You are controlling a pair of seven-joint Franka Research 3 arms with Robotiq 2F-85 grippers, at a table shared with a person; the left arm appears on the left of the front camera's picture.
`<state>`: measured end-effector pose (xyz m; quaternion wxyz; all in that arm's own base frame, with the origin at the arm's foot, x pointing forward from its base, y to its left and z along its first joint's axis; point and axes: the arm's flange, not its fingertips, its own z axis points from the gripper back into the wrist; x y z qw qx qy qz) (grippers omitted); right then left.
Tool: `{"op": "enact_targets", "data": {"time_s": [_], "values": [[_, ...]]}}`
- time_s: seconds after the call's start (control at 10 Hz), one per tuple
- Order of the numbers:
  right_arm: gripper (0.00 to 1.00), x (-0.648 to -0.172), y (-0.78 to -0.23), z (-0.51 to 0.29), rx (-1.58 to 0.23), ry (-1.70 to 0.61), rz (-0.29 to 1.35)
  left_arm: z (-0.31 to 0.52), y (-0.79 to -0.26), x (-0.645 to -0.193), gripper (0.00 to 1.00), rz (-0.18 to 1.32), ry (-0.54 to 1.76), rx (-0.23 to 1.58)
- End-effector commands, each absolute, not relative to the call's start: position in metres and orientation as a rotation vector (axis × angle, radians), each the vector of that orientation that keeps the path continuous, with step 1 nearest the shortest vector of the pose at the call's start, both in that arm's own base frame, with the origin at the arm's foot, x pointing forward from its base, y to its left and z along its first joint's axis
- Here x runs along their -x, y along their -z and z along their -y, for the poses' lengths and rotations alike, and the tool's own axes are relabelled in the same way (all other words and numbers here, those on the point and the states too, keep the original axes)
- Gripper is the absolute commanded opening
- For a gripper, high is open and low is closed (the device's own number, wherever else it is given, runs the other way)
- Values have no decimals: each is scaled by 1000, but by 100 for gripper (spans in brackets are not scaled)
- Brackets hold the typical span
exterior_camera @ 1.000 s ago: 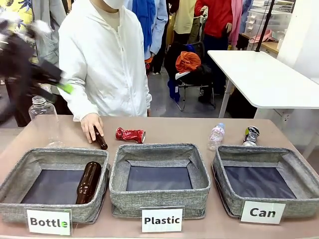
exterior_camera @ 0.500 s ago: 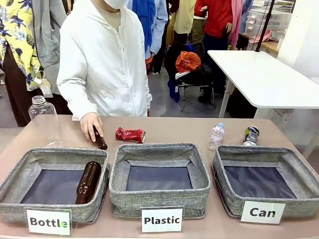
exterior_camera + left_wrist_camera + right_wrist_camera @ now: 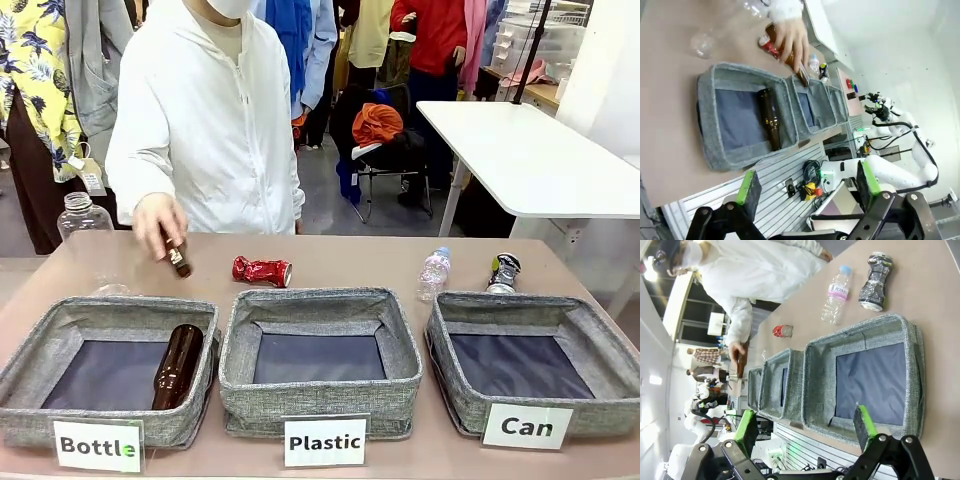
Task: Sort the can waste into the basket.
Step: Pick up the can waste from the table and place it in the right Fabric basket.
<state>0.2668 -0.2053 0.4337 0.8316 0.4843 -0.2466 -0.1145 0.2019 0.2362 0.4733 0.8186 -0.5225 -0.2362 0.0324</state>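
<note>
Two cans sit on the table [image 3: 350,255], and I have neither pincer near them. My right pincer [image 3: 805,425] has its jaws spread wide, with nothing between the green pads. Just ahead of its fingers lies the basket [image 3: 912,365] signed "Can", dark floor facing me. Past that basket's far wall, seen from this pincer, the black can [image 3: 874,280] sits on the tabletop close to the wall, and a small clear plastic bottle [image 3: 836,297] is just beside it. The red can [image 3: 782,330] is well off to this pincer's side, beyond the middle basket [image 3: 790,385].

My left pincer [image 3: 807,182] is likewise spread wide and carries nothing. Ahead of it lies the "Bottle" basket [image 3: 705,115], with one brown bottle [image 3: 769,120] lying inside. Beyond that basket the person's hand [image 3: 790,40] holds a second brown bottle [image 3: 177,257] tilted above the table. The red can is just past that hand, apart from it. From the left pincer, the "Can" basket is the farthest of the three.
</note>
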Motion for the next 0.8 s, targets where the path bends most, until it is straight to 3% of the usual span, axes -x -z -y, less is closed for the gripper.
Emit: {"op": "enact_targets", "data": {"time_s": [0.0, 0.3, 0.7], "values": [[100, -269, -434, 207, -1038, 222, 553, -197, -491, -228, 100, 485, -41, 1045], [100, -269, -434, 207, -1038, 222, 553, -169, -510, -288, 100, 327, 2, 933], [100, -269, -434, 207, -1038, 222, 553, -230, -507, -234, 100, 475, -96, 1091]]}}
